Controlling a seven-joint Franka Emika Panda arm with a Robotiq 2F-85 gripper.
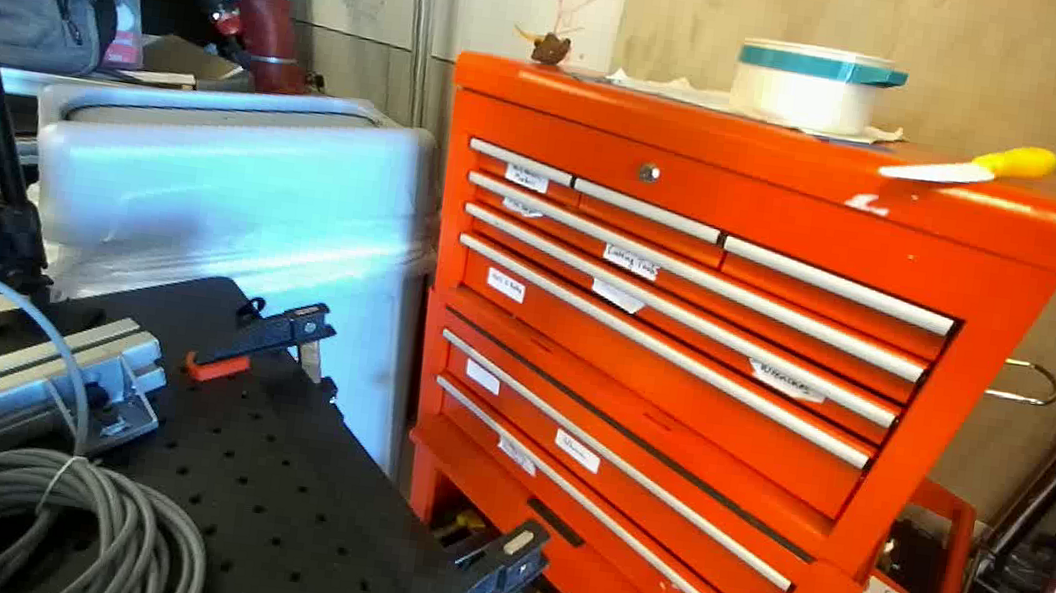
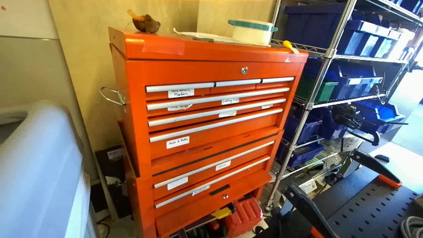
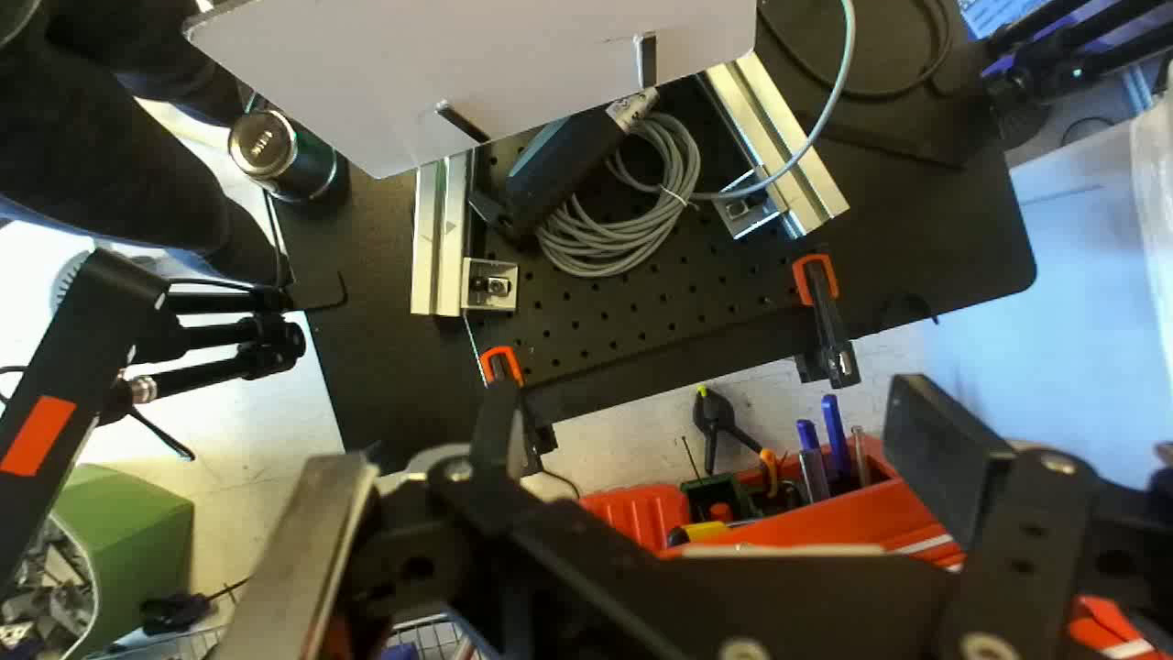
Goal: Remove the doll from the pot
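Note:
The pot [image 1: 799, 100] is wide, round and whitish with a teal-blue band at its rim. It stands upright on top of the orange tool cabinet, and also shows in an exterior view [image 2: 251, 34]. Its inside is hidden from both exterior views. No doll can be made out; it is hidden or out of view. My gripper [image 3: 721, 435] shows only in the wrist view, with its two fingers wide apart and nothing between them. The pot does not show in the wrist view, and the gripper is outside both exterior views.
The orange tool cabinet [image 1: 752, 198] bears a yellow-handled tool [image 1: 1018, 163], a flat whitish sheet under the pot, and a small brown object with an orange part [image 2: 145, 23]. A black perforated table [image 3: 632, 312] holds clamps, rails and coiled cable. Metal shelving [image 2: 325, 69] stands beside the cabinet.

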